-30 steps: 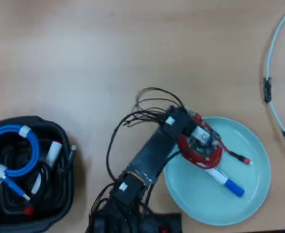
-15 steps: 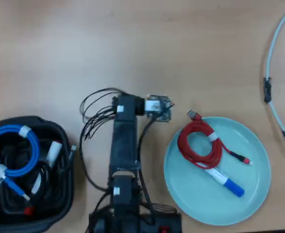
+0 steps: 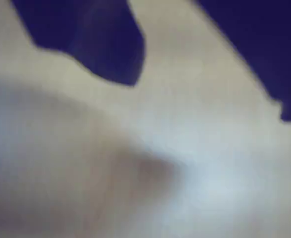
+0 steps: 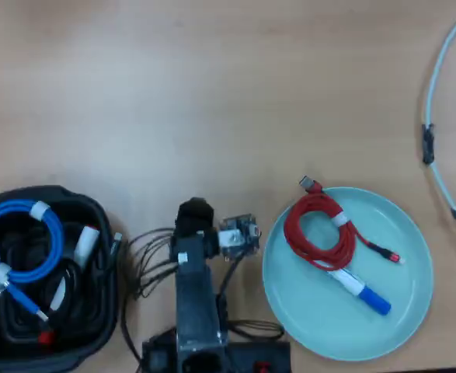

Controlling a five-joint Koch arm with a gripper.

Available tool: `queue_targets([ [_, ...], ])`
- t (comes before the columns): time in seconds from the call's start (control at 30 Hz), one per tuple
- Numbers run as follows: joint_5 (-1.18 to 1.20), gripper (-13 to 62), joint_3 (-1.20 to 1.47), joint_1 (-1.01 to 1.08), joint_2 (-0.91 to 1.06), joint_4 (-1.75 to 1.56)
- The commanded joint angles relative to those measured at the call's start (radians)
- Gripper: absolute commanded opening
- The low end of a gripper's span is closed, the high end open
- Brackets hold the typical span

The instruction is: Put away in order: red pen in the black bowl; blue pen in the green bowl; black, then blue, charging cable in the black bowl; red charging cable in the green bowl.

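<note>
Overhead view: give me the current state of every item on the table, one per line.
red charging cable: coiled, lying in the green bowl.
blue pen: capped, lying in the green bowl, partly under the cable.
green bowl: upright, holds both.
black bowl: upright, holds a blue coiled cable, dark cables and a white marker.
end effector: state cannot be told.

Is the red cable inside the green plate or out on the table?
Inside. The red charging cable lies coiled in the green bowl, one plug poking over the rim.
</note>
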Motion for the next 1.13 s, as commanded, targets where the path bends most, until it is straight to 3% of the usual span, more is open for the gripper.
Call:
queue_targets([
  [0.0,0.005,30.8,0.025,0.0,0.038,-0.181],
  [0.47,0.002,30.8,0.535,0.012,0.046,-0.729],
  [1.1,0.008,30.8,0.667,0.014,0.049,-0.75],
])
